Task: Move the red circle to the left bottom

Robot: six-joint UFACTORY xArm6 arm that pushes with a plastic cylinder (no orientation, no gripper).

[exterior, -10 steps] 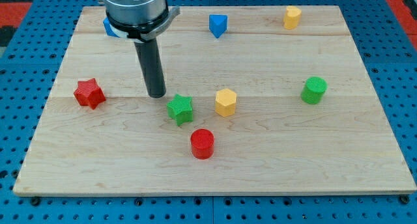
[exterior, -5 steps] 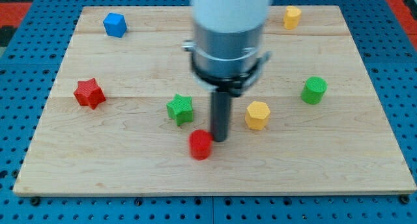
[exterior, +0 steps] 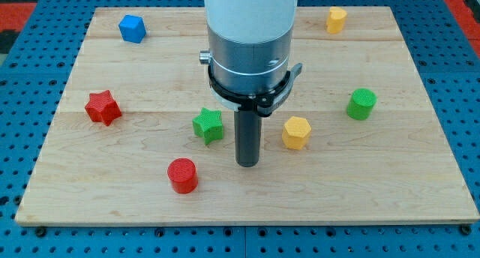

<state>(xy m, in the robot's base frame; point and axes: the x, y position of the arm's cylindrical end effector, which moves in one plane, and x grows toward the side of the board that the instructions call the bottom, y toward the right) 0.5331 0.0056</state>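
Observation:
The red circle [exterior: 182,175] lies on the wooden board [exterior: 375,183], left of centre near the view's bottom. My tip [exterior: 247,163] rests on the board to the right of the red circle, a block's width or more apart from it. The green star [exterior: 208,126] sits just up and left of my tip. The yellow hexagon [exterior: 296,132] sits just up and right of it.
A red star [exterior: 102,107] is at the left. A blue cube [exterior: 132,28] is at the top left. A yellow block [exterior: 336,19] is at the top right. A green cylinder [exterior: 361,103] is at the right. The arm's body hides the board's top middle.
My tip swept from left of the green star to the red circle's right. The yellow hexagon shifted right. The red circle slid left and down.

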